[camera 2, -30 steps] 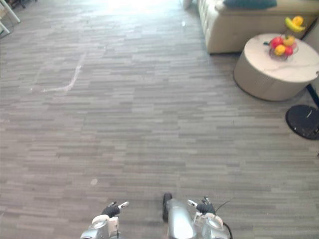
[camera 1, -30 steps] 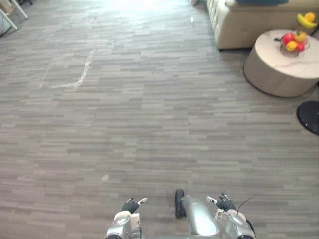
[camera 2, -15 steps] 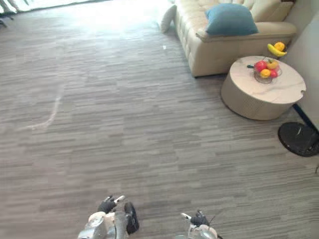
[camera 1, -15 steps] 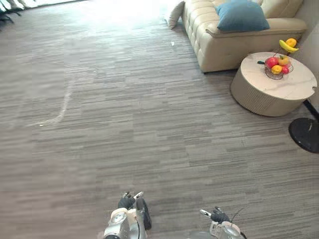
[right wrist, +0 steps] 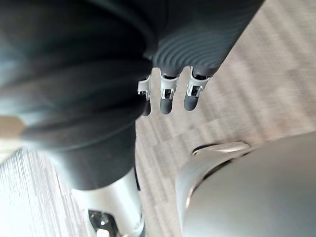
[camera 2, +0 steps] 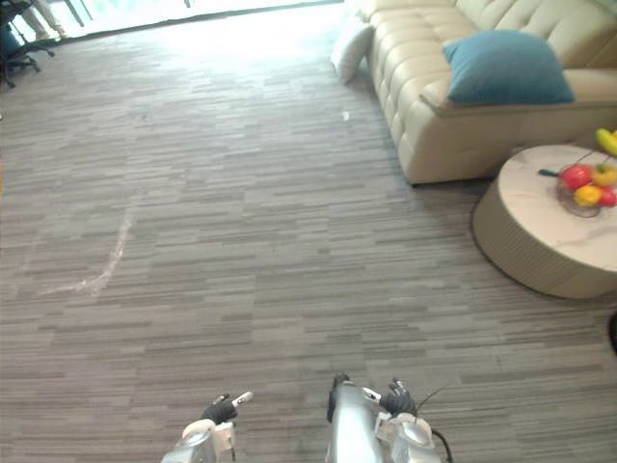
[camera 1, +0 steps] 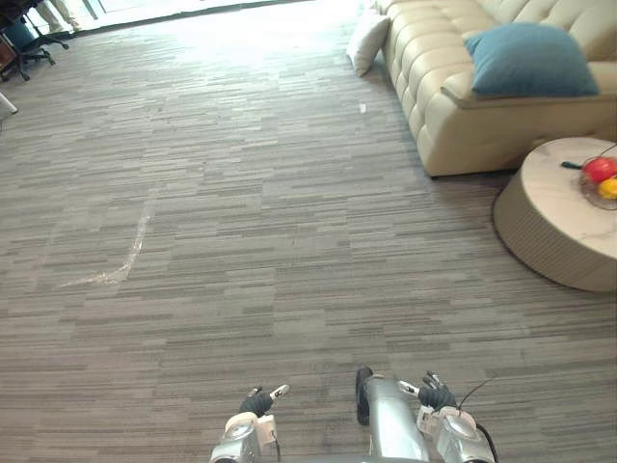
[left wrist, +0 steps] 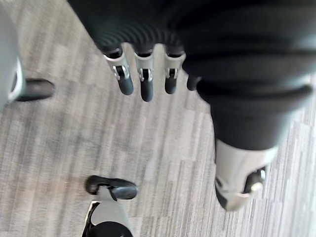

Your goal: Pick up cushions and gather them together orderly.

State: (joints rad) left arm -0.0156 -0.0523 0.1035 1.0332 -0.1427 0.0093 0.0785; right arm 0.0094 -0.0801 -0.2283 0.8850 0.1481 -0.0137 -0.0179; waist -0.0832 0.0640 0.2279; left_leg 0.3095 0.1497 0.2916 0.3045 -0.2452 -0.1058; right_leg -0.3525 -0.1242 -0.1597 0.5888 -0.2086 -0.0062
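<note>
The left eye view's edge cuts off the sofa (camera 1: 453,106), round table (camera 1: 559,224) and fruit bowl (camera 1: 603,181).

Left hand (left wrist: 144,79), right hand (right wrist: 167,95) — silver fingers (left wrist: 170,74), dark tips, ribbed covers

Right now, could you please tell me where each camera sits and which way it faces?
Left eye view: on the head, facing down and forward over the floor to the sofa, blue cushion, white cushion; left hand, right hand at bottom.
Right eye view: beside it; shares that whole scene.
Left wrist view: on that wrist, looking along its straight fingers to the floor.
Right wrist view: same, right hand; both share floor.
</note>
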